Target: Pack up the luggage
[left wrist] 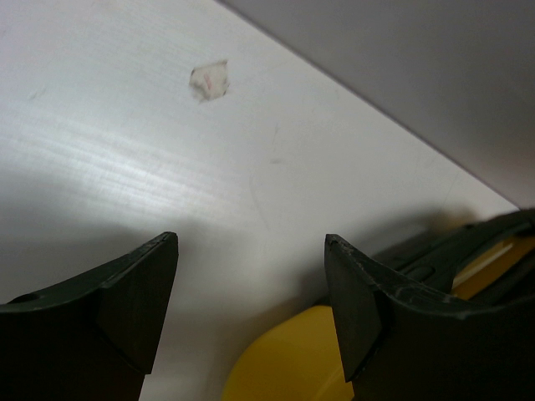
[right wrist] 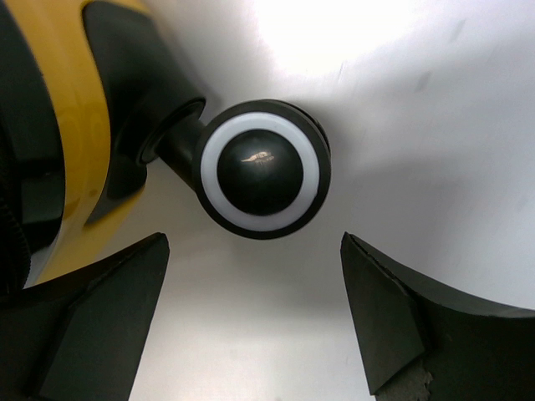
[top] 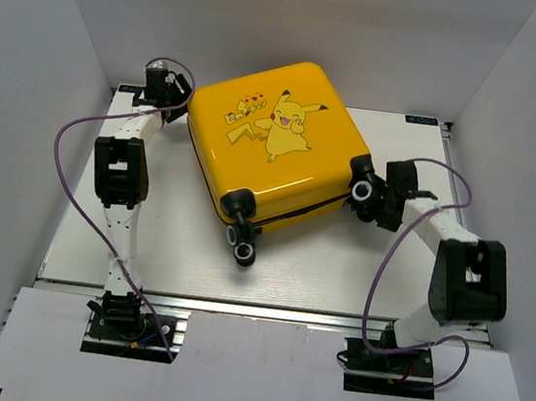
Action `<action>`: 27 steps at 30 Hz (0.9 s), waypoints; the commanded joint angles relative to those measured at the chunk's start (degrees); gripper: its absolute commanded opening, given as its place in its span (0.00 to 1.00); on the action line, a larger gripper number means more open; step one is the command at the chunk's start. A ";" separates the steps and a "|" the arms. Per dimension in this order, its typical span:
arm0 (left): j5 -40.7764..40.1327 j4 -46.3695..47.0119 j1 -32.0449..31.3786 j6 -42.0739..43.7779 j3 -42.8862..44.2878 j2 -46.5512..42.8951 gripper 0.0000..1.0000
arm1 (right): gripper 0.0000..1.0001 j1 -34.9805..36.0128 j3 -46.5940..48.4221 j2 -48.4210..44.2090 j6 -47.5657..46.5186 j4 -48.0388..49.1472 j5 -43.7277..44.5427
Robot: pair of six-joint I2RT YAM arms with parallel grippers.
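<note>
The luggage (top: 274, 148) is a yellow hard-shell suitcase with a Pikachu cartoon. It lies shut and flat on the table, turned at an angle. My left gripper (top: 176, 94) sits at its far left corner. In the left wrist view that gripper (left wrist: 251, 241) is open, with a rounded yellow corner of the luggage (left wrist: 284, 359) low between the fingers and not touching them. My right gripper (top: 370, 197) is at the right-hand corner. In the right wrist view it (right wrist: 253, 242) stands open just short of a black-and-white wheel (right wrist: 260, 170) beside the yellow shell (right wrist: 58, 100).
Two more wheels (top: 242, 238) stick out at the suitcase's near corner. A black handle (left wrist: 468, 251) shows at the right of the left wrist view. Grey walls close in the white table (top: 317, 275) on three sides. A small white scrap (left wrist: 209, 81) lies on the surface.
</note>
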 commanded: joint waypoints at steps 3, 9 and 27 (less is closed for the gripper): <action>15.79 2.94 -6.87 6.95 -22.16 -16.12 0.80 | 0.89 0.96 13.75 8.94 -4.35 10.77 0.40; 13.52 1.05 -10.74 8.36 -45.11 -32.83 0.78 | 0.89 0.26 25.78 16.68 -12.96 5.96 4.52; -13.20 -24.09 -12.85 -2.88 -62.64 -68.71 0.97 | 0.89 -13.32 60.00 34.98 -3.49 -30.10 12.54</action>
